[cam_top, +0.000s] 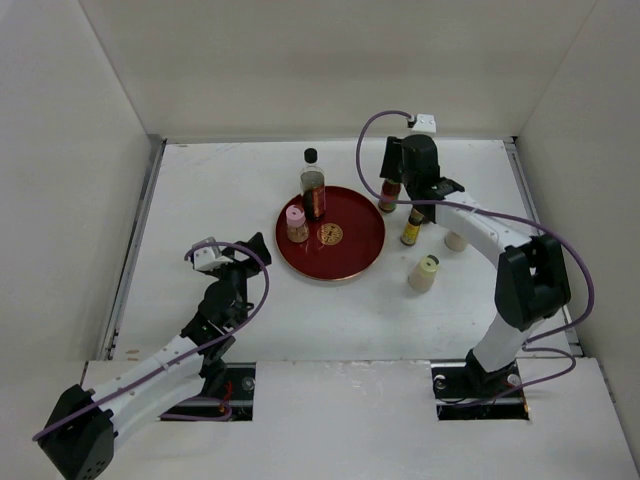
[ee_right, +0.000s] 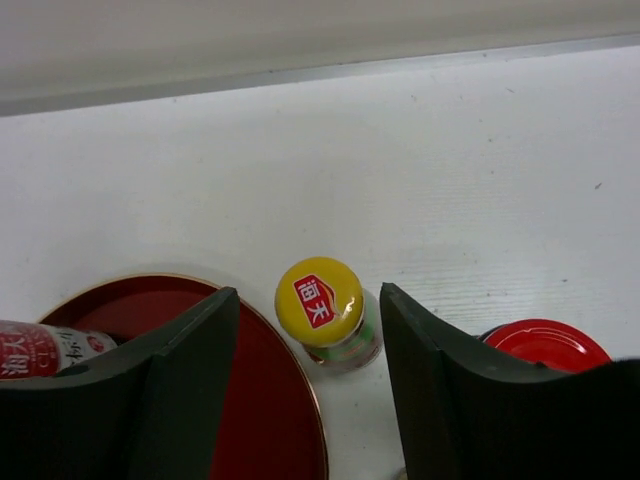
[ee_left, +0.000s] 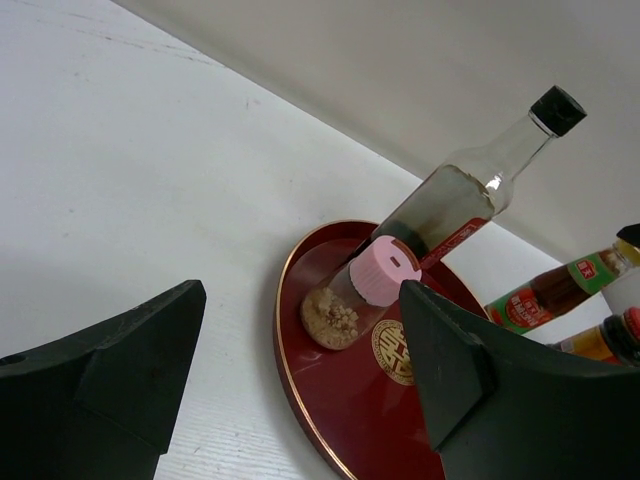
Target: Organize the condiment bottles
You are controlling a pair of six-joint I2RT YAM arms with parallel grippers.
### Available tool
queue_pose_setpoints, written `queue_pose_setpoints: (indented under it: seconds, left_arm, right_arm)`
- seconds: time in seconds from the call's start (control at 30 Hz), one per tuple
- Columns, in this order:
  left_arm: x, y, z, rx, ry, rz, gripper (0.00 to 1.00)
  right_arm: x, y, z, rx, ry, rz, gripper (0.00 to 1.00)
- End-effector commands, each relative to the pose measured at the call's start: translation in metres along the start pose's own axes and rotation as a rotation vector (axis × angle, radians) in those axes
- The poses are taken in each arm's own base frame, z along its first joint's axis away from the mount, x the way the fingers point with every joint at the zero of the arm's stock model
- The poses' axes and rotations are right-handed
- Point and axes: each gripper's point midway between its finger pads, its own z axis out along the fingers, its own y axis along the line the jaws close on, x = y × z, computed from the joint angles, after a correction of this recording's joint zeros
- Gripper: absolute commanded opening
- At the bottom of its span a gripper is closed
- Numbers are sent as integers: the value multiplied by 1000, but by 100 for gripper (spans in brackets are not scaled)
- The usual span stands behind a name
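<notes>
Both end effectors are seen with jaws wide apart and nothing held: the left end effector near the red tray, the right end effector above a yellow-capped bottle set just beside that tray on the bench. A red cap is half hidden by the right end effector. On the tray are stood a pink-capped jar of pale grains and the tall clear bottle, black-capped.

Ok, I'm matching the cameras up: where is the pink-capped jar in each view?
Top external: pink-capped jar on the left of the red tray, beside the tall bottle.
Left wrist: pink-capped jar mid-frame, on the red tray.
Right wrist: not visible.
Shared landmark: the red tray.
</notes>
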Motion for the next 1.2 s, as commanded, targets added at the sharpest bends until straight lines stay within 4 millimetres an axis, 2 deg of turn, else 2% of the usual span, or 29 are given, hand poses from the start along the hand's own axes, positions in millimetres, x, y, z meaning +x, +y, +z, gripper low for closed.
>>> queue_pose_setpoints:
  seconds: [0.0,0.07,0.17,0.23,0.27,0.33,0.4,0.47,0.53,0.63,0.77,1.0,1.17]
  left_arm:
    - [-10,-4,1,13,-40,-57,78]
    - [-10,-2,2,3,-41,-52,78]
    - [-9,-2,3,4,-36,-49,78]
    - [-8,-2,3,3,-33,-45,78]
    - [-7,-2,3,1,-32,-43,78]
    - [-7,-2,4,0,-33,-43,78]
    - [-7,-2,3,3,-32,-44,78]
    - [-7,-1,4,0,-33,-44,78]
    - [-7,-1,5,-3,-34,-43,78]
    - [-7,-2,5,3,-32,-45,78]
    - [-6,1,6,-7,-34,-40,78]
    - [-5,0,6,-1,-28,-38,79]
    - [-5,1,6,-4,-29,-36,79]
  right_arm:
    - [-19,3,8,-13,-30,1,62]
    - [-15,3,14,-4,-22,-3,52]
    - [-13,4,18,-3,-12,-10,50]
    - [-16,3,17,2,-21,-6,34]
    - [-21,2,15,9,-37,4,30]
    - [-42,1,6,17,-103,27,24]
    - [-70,1,-12,3,-207,51,22]
    - [-94,12,-33,-34,-291,57,22]
    - [-106,23,-50,-72,-326,57,22]
    - [-110,48,-66,-135,-338,45,22]
    - [-106,82,-74,-212,-338,46,22]
    - [-92,128,-55,-320,-321,50,23]
    - [-90,144,-42,-339,-313,47,23]
